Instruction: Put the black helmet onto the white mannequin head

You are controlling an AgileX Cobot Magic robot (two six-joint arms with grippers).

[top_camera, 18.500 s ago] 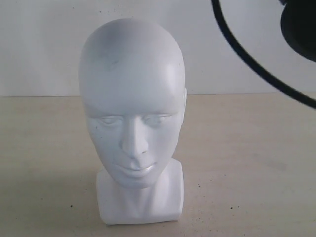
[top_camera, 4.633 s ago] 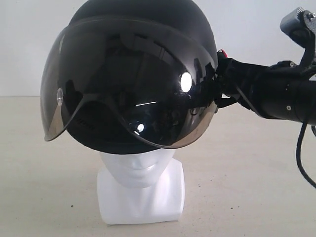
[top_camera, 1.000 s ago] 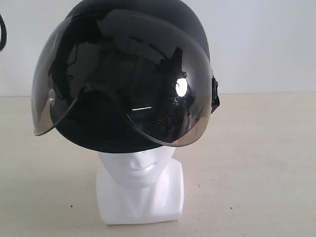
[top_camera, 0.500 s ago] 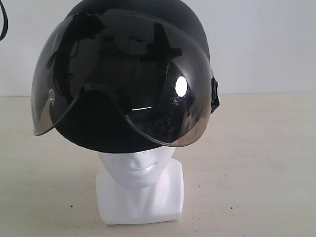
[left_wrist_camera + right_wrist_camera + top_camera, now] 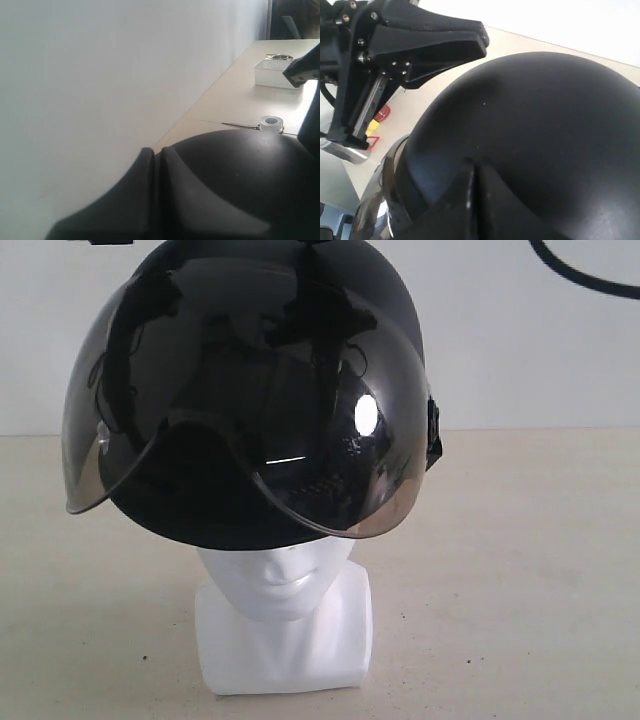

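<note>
The black helmet (image 5: 290,280) sits on the white mannequin head (image 5: 285,580), and its smoky visor (image 5: 240,410) hides the face down to the nose. Only the nose tip, mouth, chin, neck and squarish base show. My left gripper (image 5: 156,152) is shut and empty, its tips just over the helmet's crown (image 5: 250,175). My right gripper (image 5: 475,164) is also shut with nothing in it, close above the matte shell (image 5: 545,120). The right wrist view shows the left gripper (image 5: 481,37) beyond the dome. Whether either gripper touches the shell I cannot tell.
A black cable (image 5: 585,272) curves across the top right of the exterior view. Further along the pale table (image 5: 520,570) stand a white basket (image 5: 277,72) and a roll of tape (image 5: 271,122). A white wall runs behind the table.
The helmet stays on the head. A cable has swung into the upper right of the exterior view, and the arms' reflections have shifted across the visor.
</note>
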